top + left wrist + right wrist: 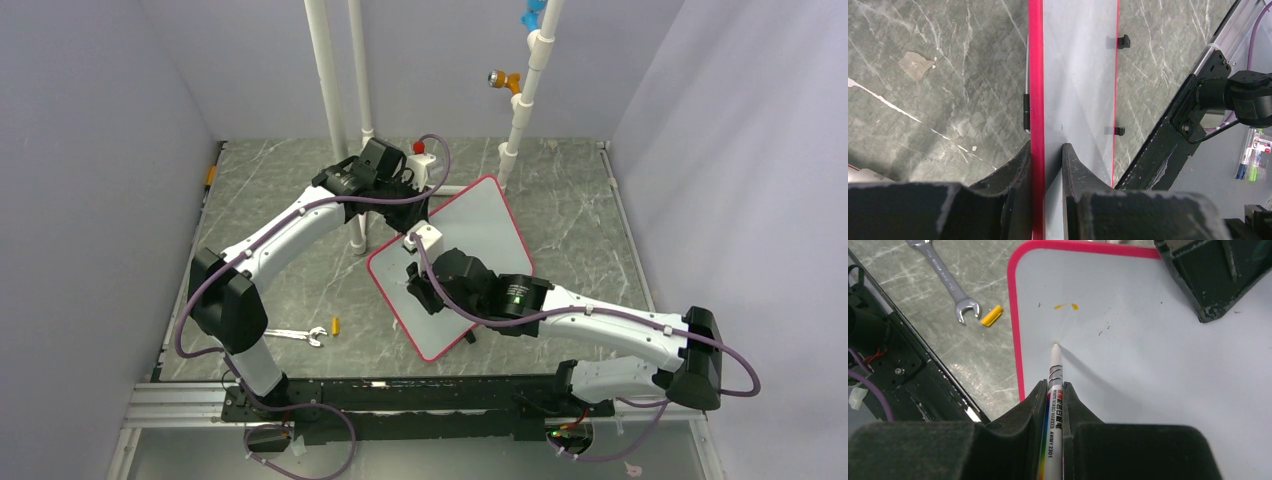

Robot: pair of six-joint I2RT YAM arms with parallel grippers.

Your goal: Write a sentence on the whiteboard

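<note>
The whiteboard [480, 225] is held skewed and tilted up over the marble table, pale with a red-pink rim. My left gripper [1047, 147] is shut on its rim, one finger on each face of the board [1078, 75]; from above, the left gripper [420, 200] sits at the board's far-left edge. My right gripper [1054, 385] is shut on a white whiteboard marker [1054, 367], whose tip rests on the board [1148, 350] near its left corner. The only trace of the sentence is a short orange stroke [1065, 306] ahead of the tip. From above, the right gripper [413, 290] hovers over the board's left part.
A steel wrench [295, 335] and a small yellow cap [336, 325] lie on the table left of the board. White pipes [330, 100] stand at the back. The arms' mounting rail [400, 395] runs along the near edge. Spare markers [1253, 160] lie beyond it.
</note>
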